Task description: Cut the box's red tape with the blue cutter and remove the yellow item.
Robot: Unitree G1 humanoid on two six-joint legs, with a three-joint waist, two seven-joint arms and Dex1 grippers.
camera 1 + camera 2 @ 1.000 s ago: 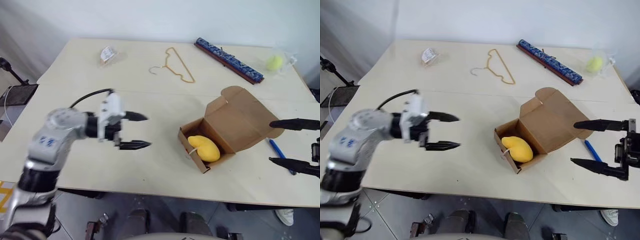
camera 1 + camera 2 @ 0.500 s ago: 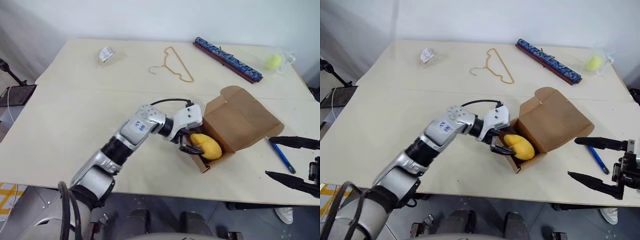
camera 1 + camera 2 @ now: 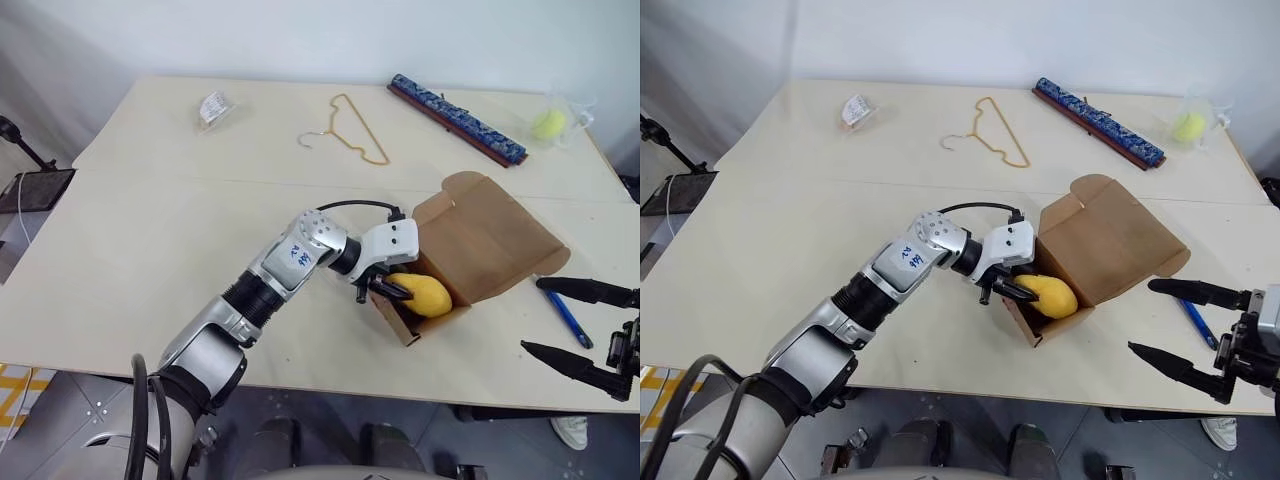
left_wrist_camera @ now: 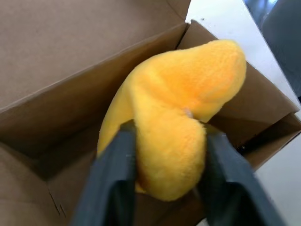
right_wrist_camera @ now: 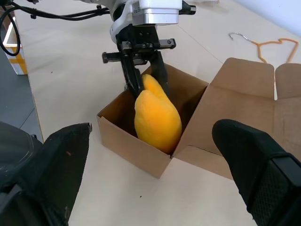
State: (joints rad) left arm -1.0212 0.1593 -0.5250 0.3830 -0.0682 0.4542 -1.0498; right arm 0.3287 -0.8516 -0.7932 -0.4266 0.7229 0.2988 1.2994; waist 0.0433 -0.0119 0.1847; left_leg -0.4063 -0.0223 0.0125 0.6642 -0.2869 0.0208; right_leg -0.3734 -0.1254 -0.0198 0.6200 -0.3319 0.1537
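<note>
Left gripper (image 4: 164, 155) pinching fuzzy yellow plush lump (image 4: 178, 117) inside open brown cardboard box (image 3: 480, 240), right gripper (image 3: 580, 325) spread near slim blue cutter (image 3: 562, 310), pale wooden table (image 3: 180, 220).

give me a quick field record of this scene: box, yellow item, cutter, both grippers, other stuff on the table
box: brown carton, lid flap open, on the table
yellow item: plush inside the open box, pinched at one end
blue cutter: lying on the table beside the box, untouched
left gripper: reaching into the box, fingers shut on the yellow item
right gripper: open, holding nothing, hovering near the cutter
other things: gold hanger, blue patterned bar, yellow-green ball in a clear cup, small clear packet, all at the far side
</note>
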